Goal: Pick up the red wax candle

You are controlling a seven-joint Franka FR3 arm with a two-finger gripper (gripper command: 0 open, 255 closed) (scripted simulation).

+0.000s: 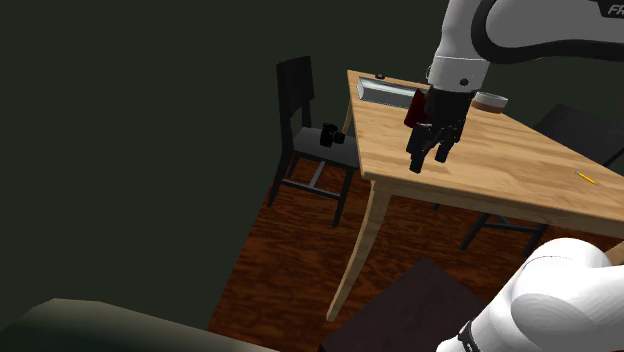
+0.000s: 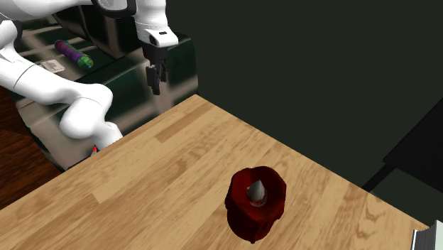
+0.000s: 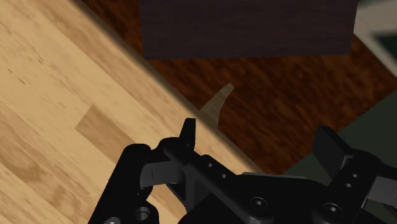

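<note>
Closest to the wrist camera, the black two-finger claw (image 3: 257, 132) has its fingers (image 3: 188, 132) spread wide apart with nothing between them, so it grips nothing. Beneath it runs the edge of the light wooden table with visible grain (image 3: 57, 95). Past that edge, below the claw, lie the dark reddish-brown plank floor (image 3: 280, 89), one tapered pale table leg (image 3: 219, 105) and a dark brown rectangular block (image 3: 248, 28).

In the second exterior view the claw (image 2: 157, 84) hangs from the white arm (image 2: 78, 106) above the table's far edge, pointing down. The dark red, squat round candle with a grey cone-shaped tip on top (image 2: 245, 216) stands upright on the table, well apart from the claw and across the tabletop from it. Behind the claw is a dark green piece of furniture (image 2: 177, 67). On it, to the side of the arm, lies a purple and green cylinder (image 2: 74, 54).

In the shoulder view the claw (image 1: 428, 160) is open over the table, and the candle shows beyond it, partly covered by the wrist. Further beyond the claw lie a grey rectangular tray (image 1: 382, 92) and a brown and white round thing (image 1: 491, 101). Off the table's edge, to the side of the claw, stands a black straight-backed chair (image 1: 296, 90) with a small black object (image 1: 330, 135) on its seat. A thin yellow sliver (image 1: 586, 177) lies on the tabletop well apart from the claw.
</note>
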